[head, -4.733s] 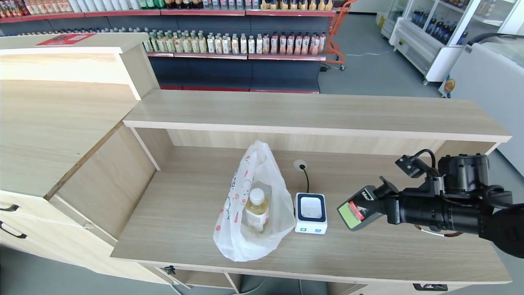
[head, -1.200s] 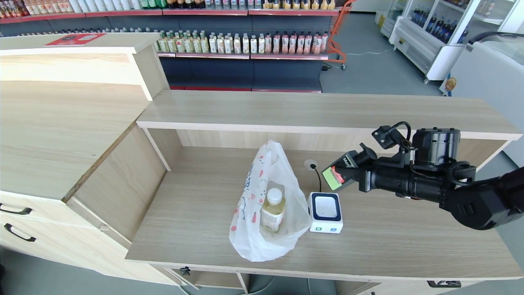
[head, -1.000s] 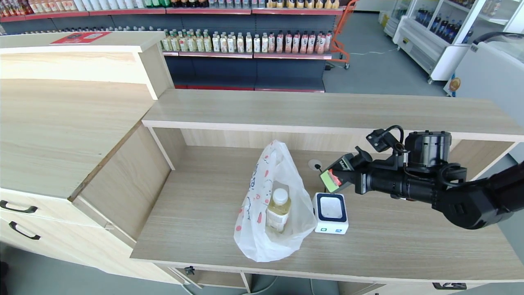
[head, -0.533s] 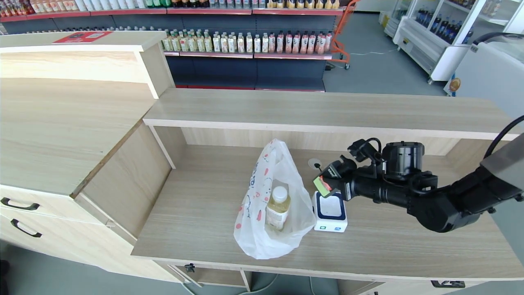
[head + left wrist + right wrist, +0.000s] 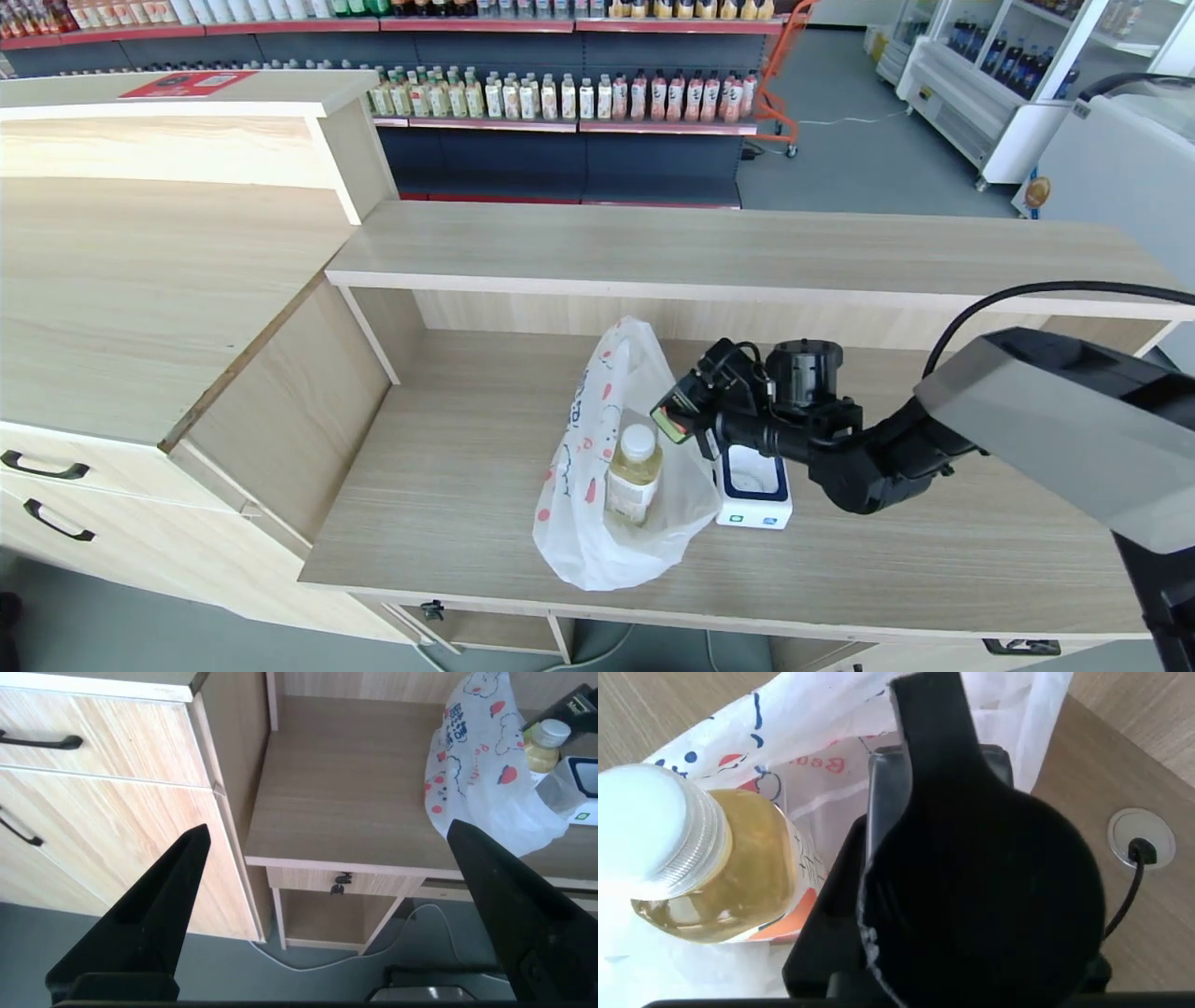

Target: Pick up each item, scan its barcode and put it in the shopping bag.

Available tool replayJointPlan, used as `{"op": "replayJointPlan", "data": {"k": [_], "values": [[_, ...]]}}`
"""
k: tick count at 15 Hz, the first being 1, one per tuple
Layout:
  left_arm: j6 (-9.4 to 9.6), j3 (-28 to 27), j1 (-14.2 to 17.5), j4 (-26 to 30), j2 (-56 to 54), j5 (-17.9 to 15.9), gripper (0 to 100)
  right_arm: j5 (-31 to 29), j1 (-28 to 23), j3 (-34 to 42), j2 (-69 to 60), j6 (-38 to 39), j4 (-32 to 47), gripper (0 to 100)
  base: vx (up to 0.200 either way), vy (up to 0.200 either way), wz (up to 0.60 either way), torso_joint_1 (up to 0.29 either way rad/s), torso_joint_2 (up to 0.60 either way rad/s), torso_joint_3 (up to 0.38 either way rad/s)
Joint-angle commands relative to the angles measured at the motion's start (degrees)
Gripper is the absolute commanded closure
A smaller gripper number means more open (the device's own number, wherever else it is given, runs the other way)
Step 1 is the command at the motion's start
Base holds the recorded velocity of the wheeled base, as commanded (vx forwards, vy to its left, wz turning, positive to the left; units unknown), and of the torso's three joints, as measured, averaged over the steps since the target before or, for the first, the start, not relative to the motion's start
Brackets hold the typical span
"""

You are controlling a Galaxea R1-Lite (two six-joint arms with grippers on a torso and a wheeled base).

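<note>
The box [image 5: 671, 419], one small dark carton with a green end face, sits just right of the frame's centre in the head view. It is pinched in the right gripper [image 5: 686, 413], whose fingers press against its sides. The box is held off the counter [image 5: 448, 485], at the right-hand edge of the shopping bag's mouth. It is tilted, its long axis running from upper right down to lower left, with the green end turned toward the bag.

There is one shopping bag [image 5: 588, 523], white with red and blue prints, standing open in the lower middle of the frame. Inside it stands one upright bottle [image 5: 635, 471] of yellow drink with a white cap. One white scanner [image 5: 754, 485] with a dark-rimmed window sits touching the bag's right side, under the right arm.

The left gripper [image 5: 329, 831] hangs off the counter's near corner, its two fingers [image 5: 177, 905] spread wide and holding nothing.
</note>
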Motion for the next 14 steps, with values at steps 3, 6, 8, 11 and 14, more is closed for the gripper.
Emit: {"op": "replayJointPlan", "data": {"k": [3,6,8,11,14], "values": [[-0.04,0.0,0.0,0.0,0.0,0.0,0,-0.1,1.9,-5.7,8.2,-2.0,0.0,100,0.0,0.0,0.0,0.0,0.0,0.0],[-0.04,0.0,0.0,0.0,0.0,0.0,0,-0.1,2.2,-7.9,10.3,-2.0,0.0,100,0.0,0.0,0.0,0.0,0.0,0.0],[-0.04,0.0,0.0,0.0,0.0,0.0,0,-0.7,2.2,-9.4,11.3,-2.0,0.1,100,0.0,0.0,0.0,0.0,0.0,0.0],[-0.04,0.0,0.0,0.0,0.0,0.0,0,-1.7,1.8,-9.9,12.4,-2.0,0.0,100,0.0,0.0,0.0,0.0,0.0,0.0],[-0.04,0.0,0.0,0.0,0.0,0.0,0,-1.6,1.7,-9.8,12.6,-1.5,0.0,0,0.0,0.0,0.0,0.0,0.0,0.0]]}}
